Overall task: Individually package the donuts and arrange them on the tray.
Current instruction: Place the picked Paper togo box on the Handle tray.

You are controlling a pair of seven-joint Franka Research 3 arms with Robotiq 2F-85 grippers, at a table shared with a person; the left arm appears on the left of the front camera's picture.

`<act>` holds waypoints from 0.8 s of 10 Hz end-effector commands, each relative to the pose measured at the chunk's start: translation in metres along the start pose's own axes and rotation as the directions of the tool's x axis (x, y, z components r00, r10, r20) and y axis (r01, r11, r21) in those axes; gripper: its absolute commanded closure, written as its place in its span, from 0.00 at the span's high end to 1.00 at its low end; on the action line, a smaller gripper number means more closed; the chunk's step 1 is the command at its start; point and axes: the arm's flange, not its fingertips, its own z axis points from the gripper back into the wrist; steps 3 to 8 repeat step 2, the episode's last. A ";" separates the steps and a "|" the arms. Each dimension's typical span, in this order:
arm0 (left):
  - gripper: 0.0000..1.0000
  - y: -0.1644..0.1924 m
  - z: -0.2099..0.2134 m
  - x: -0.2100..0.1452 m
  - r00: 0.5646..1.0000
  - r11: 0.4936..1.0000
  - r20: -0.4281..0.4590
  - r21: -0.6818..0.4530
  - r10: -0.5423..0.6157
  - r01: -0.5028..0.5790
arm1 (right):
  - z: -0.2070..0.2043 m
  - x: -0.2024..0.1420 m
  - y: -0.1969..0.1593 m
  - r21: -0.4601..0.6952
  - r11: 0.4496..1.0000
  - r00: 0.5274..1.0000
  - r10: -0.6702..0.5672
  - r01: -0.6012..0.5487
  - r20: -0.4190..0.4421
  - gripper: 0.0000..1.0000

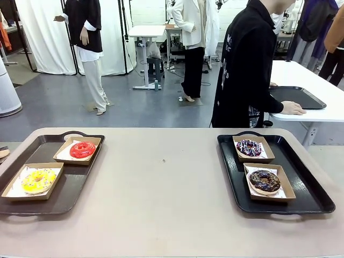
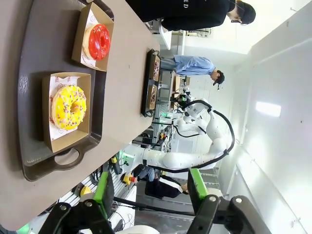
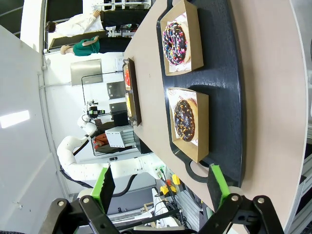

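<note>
On the left black tray (image 1: 70,185) a glossy red donut (image 1: 82,149) and a yellow sprinkled donut (image 1: 38,180) each lie in a paper-lined cardboard box. The right black tray (image 1: 309,191) holds a dark donut with white-purple sprinkles (image 1: 249,147) and a chocolate donut (image 1: 264,180), also boxed. My left gripper (image 2: 151,195) hangs open well above and off the near end of its tray (image 2: 29,97), with the yellow donut (image 2: 68,107) and red donut (image 2: 98,42) beyond. My right gripper (image 3: 161,192) is open too, clear of the chocolate donut (image 3: 184,120) and sprinkled donut (image 3: 174,43).
A person in black (image 1: 244,70) stands at the far side, turned away, one hand (image 1: 293,109) resting by another black tray (image 1: 296,97) on a white table. Tan table top (image 1: 166,183) stretches between my two trays.
</note>
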 end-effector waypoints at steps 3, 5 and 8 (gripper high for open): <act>0.80 -0.002 -0.002 -0.005 1.000 1.000 0.014 0.008 0.005 -0.005 | 0.000 0.000 0.001 0.006 1.000 1.000 0.001 -0.001 -0.004 1.00; 0.80 -0.002 -0.002 -0.005 1.000 1.000 0.014 0.008 0.005 -0.005 | 0.000 0.000 0.001 0.006 1.000 1.000 0.001 -0.001 -0.004 1.00; 0.80 -0.002 -0.002 -0.005 1.000 1.000 0.014 0.008 0.005 -0.005 | 0.000 0.000 0.001 0.006 1.000 1.000 0.001 -0.001 -0.004 1.00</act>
